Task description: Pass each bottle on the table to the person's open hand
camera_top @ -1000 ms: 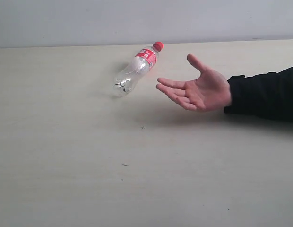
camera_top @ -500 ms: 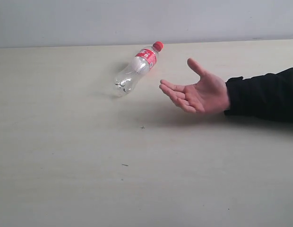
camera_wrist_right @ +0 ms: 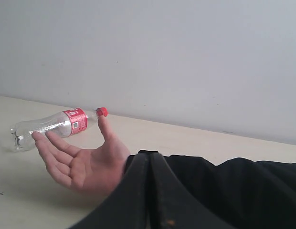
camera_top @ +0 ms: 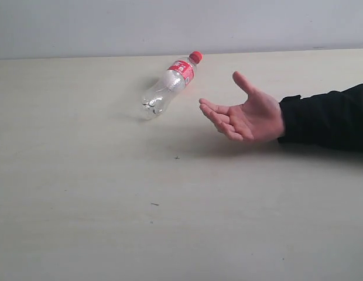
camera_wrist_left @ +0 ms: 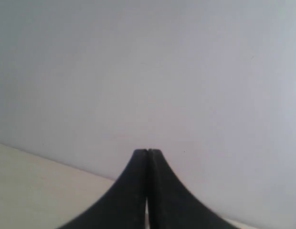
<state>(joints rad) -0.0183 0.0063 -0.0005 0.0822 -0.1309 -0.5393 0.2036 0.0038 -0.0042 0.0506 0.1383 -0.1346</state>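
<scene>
A clear, red-capped bottle [camera_top: 168, 86] is laid on its side near the far edge of the bench [camera_top: 82, 205], just beside but apart from the person's open palm [camera_top: 249, 114], while the robot's left hand [camera_wrist_left: 147, 151] and right hand [camera_wrist_right: 149, 154] are seen pinched narrow, with nothing held.

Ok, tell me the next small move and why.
Probably open the left gripper and start it toward the bottle. The bottle lies on its side on the table, untouched, on the left arm's side of the open hand. Both grippers are shut and away from it, and the person's sleeve lies in front of the right gripper.
</scene>
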